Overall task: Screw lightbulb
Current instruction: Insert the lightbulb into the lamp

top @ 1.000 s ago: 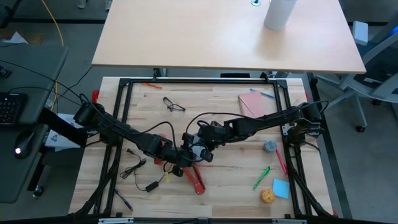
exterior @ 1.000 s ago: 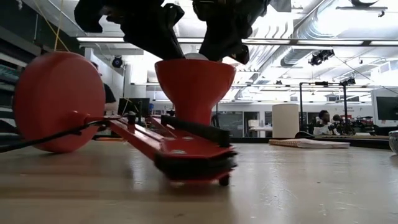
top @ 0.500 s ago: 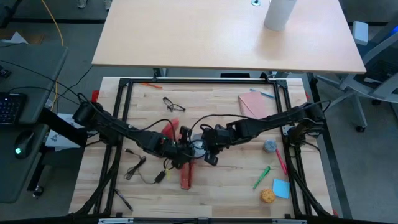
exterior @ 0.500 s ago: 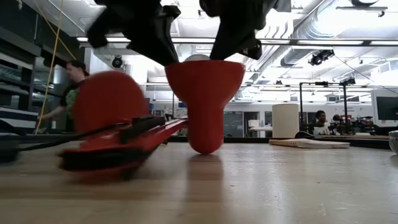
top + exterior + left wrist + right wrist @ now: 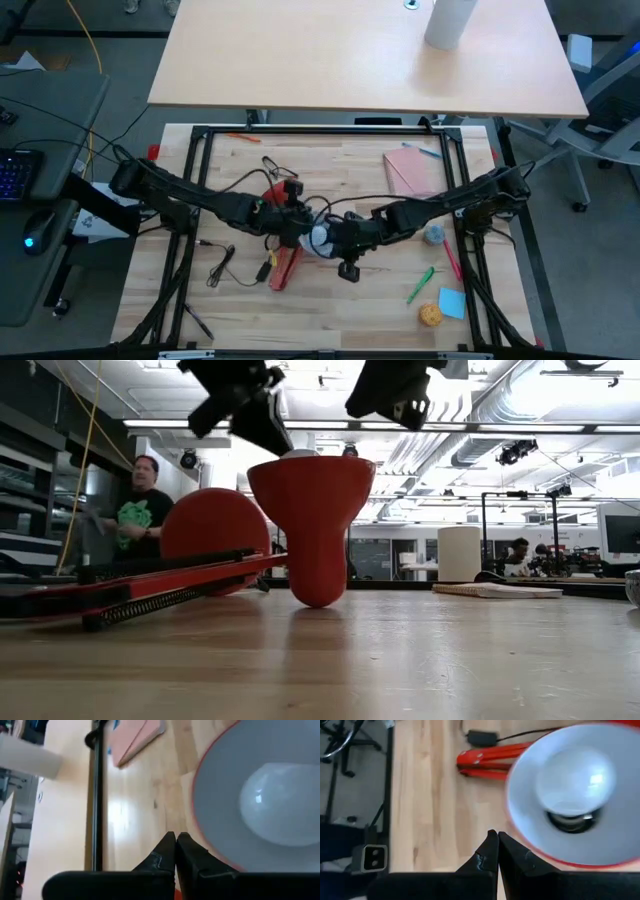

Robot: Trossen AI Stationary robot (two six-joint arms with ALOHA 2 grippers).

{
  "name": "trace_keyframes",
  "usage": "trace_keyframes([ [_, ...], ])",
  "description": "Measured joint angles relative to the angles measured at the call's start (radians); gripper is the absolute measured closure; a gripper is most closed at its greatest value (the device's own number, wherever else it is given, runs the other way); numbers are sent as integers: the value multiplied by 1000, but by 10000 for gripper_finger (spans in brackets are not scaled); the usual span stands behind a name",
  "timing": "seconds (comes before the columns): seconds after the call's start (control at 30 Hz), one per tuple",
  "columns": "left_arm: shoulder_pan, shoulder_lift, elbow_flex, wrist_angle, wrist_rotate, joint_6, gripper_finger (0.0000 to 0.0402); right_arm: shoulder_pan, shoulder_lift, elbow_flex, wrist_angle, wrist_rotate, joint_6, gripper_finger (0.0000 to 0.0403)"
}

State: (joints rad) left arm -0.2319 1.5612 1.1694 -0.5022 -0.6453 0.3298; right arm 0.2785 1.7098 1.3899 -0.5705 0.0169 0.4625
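The lightbulb [image 5: 282, 802] sits inside the lamp shade [image 5: 530, 827]. Both the left gripper [image 5: 175, 839] and the right gripper [image 5: 493, 837] have clenched jaws, empty, just beside the shade's rim.

Red lamp shade [image 5: 311, 520] upright on table [image 5: 400, 660], lightbulb [image 5: 299, 454] inside.

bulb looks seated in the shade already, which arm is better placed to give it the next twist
Probably the right. Its shut claw looks down into the lamp shade with the lightbulb and its socket in open view. The left claw, also shut, sits at the shade's rim beside the bulb. Neither holds anything.
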Motion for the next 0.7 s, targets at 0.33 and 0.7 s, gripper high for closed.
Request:
trace_keyframes([
  [0.33, -41, -96, 0, -70, 188, -310, 402, -103, -49, 0, -18, 22, -83, 403],
  [0.7, -193, -77, -117, 141, 151, -497, 402, -220, -41, 0, 15, -107, -208, 403],
])
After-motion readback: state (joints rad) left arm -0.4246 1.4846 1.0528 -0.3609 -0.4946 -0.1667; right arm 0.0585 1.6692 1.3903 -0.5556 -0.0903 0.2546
